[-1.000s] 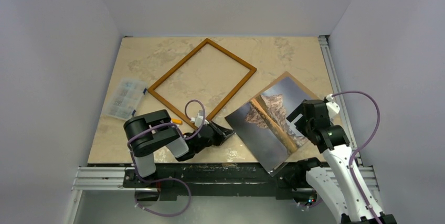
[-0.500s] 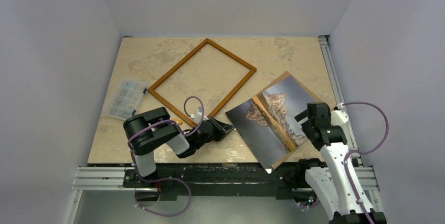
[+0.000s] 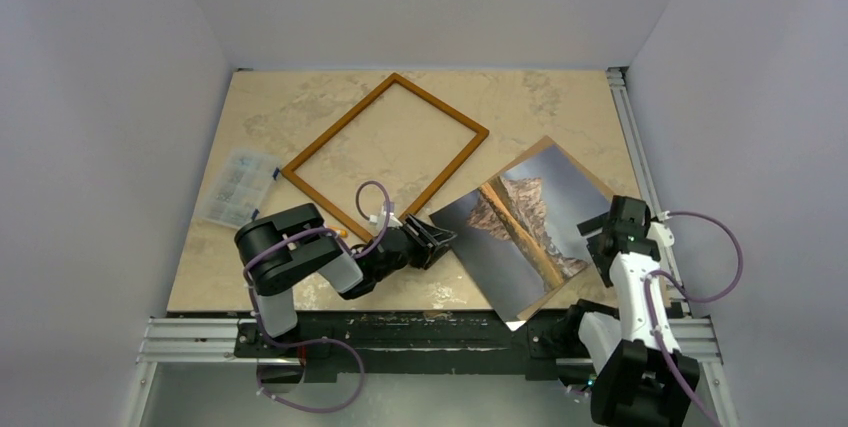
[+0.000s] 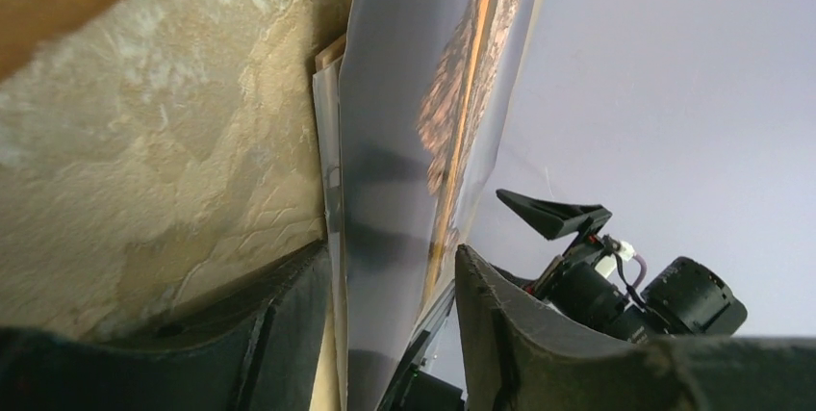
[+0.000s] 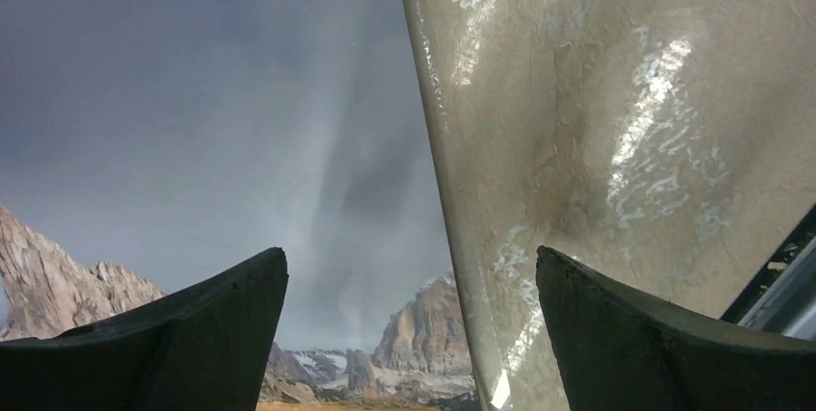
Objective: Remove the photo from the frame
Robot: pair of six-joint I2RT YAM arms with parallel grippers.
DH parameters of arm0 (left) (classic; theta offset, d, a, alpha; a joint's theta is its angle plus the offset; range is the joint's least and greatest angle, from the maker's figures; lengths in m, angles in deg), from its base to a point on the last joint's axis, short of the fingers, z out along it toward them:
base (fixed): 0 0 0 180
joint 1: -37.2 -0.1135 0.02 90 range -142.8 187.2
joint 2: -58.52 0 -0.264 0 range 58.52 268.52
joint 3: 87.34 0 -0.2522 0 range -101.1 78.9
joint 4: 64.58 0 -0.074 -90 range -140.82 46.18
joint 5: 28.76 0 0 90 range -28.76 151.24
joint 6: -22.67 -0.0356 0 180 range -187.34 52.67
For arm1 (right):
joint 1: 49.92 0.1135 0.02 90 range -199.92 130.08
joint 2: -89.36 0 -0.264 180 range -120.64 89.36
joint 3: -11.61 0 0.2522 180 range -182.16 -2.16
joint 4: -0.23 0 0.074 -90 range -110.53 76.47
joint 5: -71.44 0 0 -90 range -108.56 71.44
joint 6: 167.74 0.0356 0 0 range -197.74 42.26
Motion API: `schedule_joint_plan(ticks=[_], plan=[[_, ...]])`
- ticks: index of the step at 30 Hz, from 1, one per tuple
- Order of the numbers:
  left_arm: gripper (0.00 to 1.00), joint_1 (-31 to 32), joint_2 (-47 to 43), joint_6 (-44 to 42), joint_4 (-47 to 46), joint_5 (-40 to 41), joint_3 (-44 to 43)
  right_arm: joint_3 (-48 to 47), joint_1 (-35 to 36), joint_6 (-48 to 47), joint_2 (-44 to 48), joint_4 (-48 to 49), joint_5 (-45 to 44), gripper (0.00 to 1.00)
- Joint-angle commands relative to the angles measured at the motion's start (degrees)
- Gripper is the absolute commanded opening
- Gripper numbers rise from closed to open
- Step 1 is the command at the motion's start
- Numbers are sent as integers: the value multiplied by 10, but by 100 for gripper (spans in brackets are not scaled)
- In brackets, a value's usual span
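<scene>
Left gripper [image 3: 432,241]: low near the front edge of the surface [image 3: 560,107], jaws half parted, with the left corner of the photo [image 3: 520,227] between them. Right gripper [image 3: 596,237]: jaws spread wide and empty, hovering over the photo's right edge. The photo lies face up at near right, its nearest corner overhanging the surface. Farther back lies the frame [image 3: 340,125], empty, beside the photo. A clear compartment box [image 3: 235,187] sits at left.
</scene>
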State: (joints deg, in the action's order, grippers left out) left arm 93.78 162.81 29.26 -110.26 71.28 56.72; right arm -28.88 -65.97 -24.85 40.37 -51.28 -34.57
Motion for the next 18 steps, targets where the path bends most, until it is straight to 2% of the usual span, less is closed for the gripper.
schedule_joint_plan(ticks=[1,3,11,18], plan=[[50,-2,-6,-10,38,-25,3,2,-25,-38,-42,83,46,98],[53,-2,-7,-9,46,-30,6,4,-33,-47,-63,103,53,98],[54,-2,-23,-18,109,-52,-4,-5,-35,-96,-142,172,78,98],[54,-6,-16,-21,130,-58,-22,-14,-35,-139,-162,214,122,97]])
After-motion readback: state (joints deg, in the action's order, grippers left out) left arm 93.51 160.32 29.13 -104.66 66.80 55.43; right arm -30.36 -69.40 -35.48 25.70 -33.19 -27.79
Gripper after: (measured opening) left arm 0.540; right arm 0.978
